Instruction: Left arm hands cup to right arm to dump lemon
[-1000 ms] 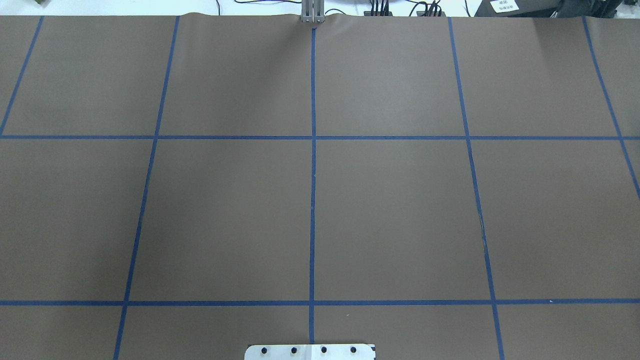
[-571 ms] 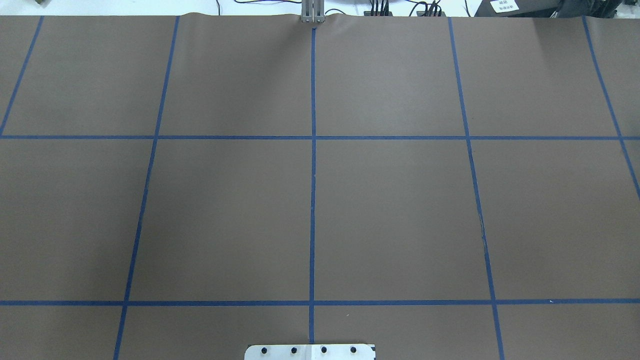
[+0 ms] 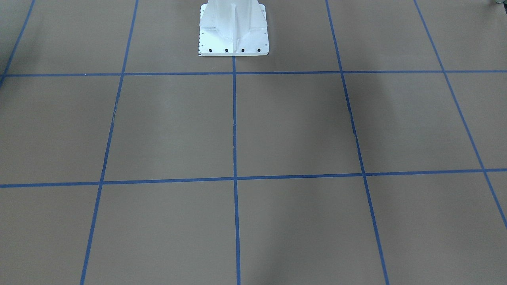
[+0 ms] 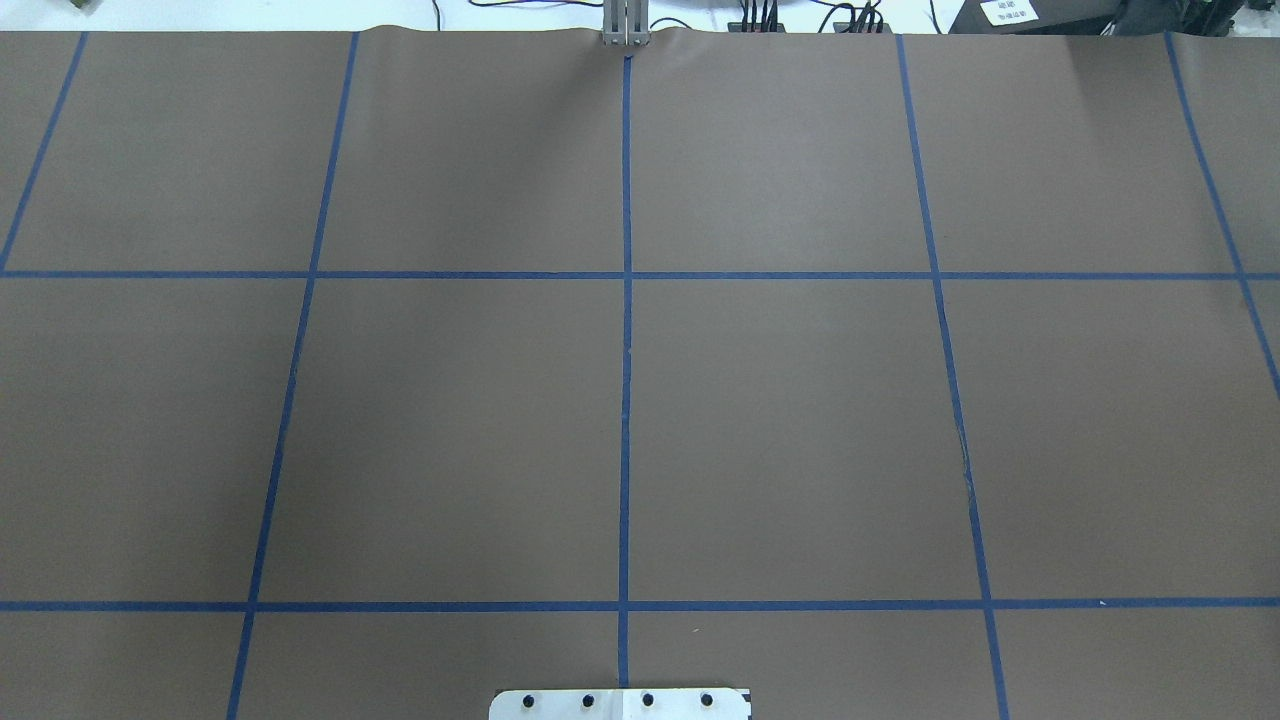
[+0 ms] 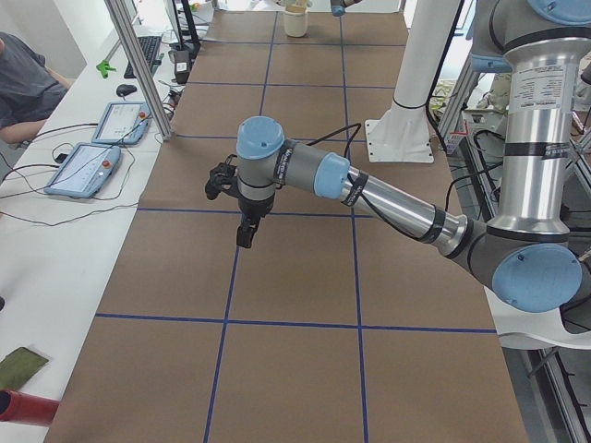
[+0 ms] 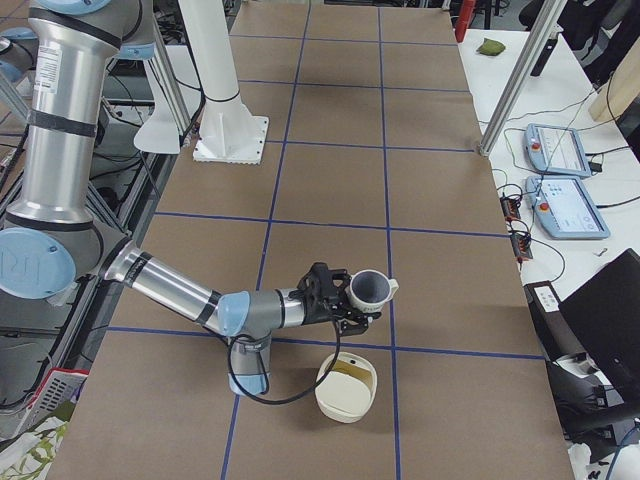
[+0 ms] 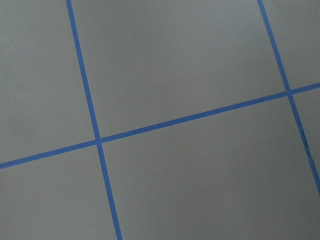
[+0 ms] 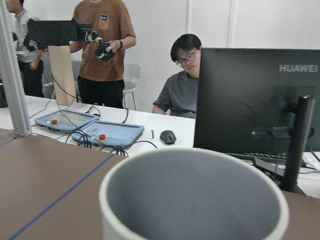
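Note:
The cup (image 6: pixel 370 290), a white mug with a grey inside, hangs upright well above the table in the exterior right view, at the tip of my right gripper (image 6: pixel 338 301). That gripper is closed on the cup. The cup's rim (image 8: pixel 195 200) fills the bottom of the right wrist view, and its bottom is hidden. My left gripper (image 5: pixel 245 231) points down over the brown table, far from the cup, and I cannot tell whether it is open or shut. A yellowish patch lies inside a cream bowl (image 6: pixel 347 386) below the cup. I cannot tell if it is the lemon.
A white pedestal base (image 3: pixel 233 27) stands on the brown mat with blue tape lines (image 4: pixel 626 350). Teach pendants (image 6: pixel 560 150) and a dark monitor (image 8: pixel 260 100) sit along the side bench, where people (image 8: pixel 187 80) are. An aluminium post (image 5: pixel 138 65) rises at the mat's edge.

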Controlling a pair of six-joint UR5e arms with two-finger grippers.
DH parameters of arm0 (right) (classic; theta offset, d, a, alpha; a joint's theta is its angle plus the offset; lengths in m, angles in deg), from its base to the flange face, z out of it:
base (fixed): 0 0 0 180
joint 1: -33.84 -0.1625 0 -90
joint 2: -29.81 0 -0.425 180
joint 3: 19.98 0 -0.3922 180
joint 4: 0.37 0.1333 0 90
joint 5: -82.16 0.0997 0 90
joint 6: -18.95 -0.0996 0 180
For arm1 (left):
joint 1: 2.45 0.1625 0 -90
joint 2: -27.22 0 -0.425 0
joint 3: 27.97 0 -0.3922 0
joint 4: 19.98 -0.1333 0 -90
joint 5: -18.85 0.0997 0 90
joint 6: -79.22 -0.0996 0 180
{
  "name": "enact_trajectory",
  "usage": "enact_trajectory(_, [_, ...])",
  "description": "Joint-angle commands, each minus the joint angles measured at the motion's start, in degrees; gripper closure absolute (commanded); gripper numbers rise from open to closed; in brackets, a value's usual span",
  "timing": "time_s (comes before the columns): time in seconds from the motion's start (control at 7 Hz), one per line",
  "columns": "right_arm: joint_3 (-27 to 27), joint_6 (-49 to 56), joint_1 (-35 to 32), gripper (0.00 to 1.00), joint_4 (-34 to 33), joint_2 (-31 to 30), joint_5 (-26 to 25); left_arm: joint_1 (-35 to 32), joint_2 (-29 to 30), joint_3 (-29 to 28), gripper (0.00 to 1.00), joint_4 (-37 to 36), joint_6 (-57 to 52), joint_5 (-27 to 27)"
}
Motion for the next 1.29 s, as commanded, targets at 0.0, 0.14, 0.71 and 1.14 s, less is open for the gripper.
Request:
enact_trajectory(0.0, [-0.35,0.82,5.74,1.00,-3.68,7.65,0.55,0.26,0.27,0.38,0.00,2.27,0.28,-2.01])
enact_trajectory(0.14, [-0.43,1.95,8.02,1.00,-6.06,10.91,0.11,0.44,0.80,0.29,0.00,2.64,0.28,-2.11])
enact_trajectory(0.71, [-1.83,6.79,20.57,1.00,-16.95,20.94,-9.07,6.47,8.86,0.29,0.00,2.81,13.14,-2.02])
enact_trajectory(1.14, [-3.69,10.02,33.67,1.00,-30.56,30.34,-24.11,16.14,17.21,-0.06,0.00,4.64,40.71,-1.76])
